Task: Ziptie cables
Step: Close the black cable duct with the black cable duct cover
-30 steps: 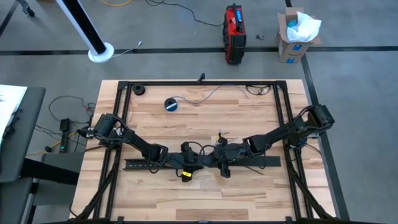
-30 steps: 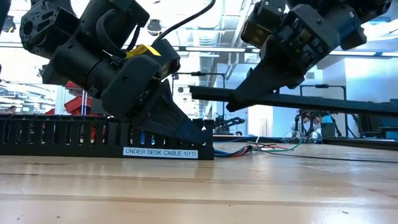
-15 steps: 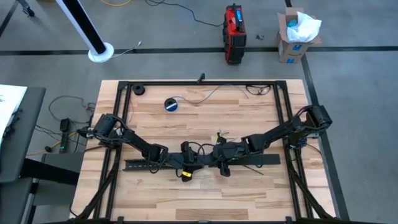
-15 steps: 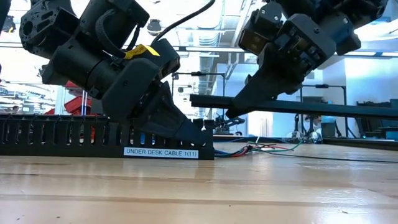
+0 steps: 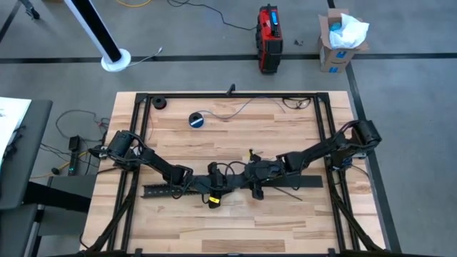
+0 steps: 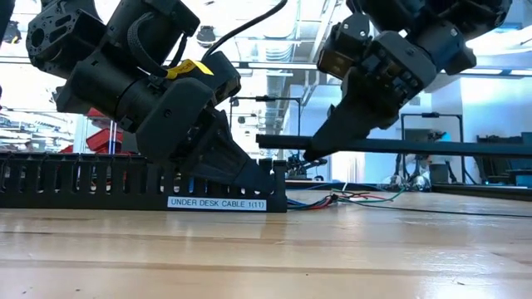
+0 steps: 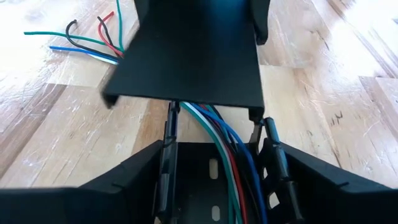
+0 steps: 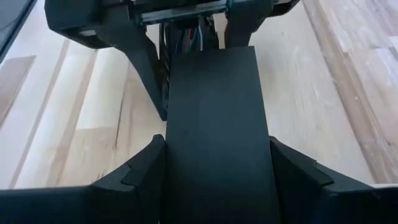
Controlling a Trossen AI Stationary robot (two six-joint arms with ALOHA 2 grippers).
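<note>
Holding flat black cover strip raised, right gripper clamps it at table centre. Left gripper clamps slotted tray at 9 o'clock; cables inside, ends fanning out.
</note>
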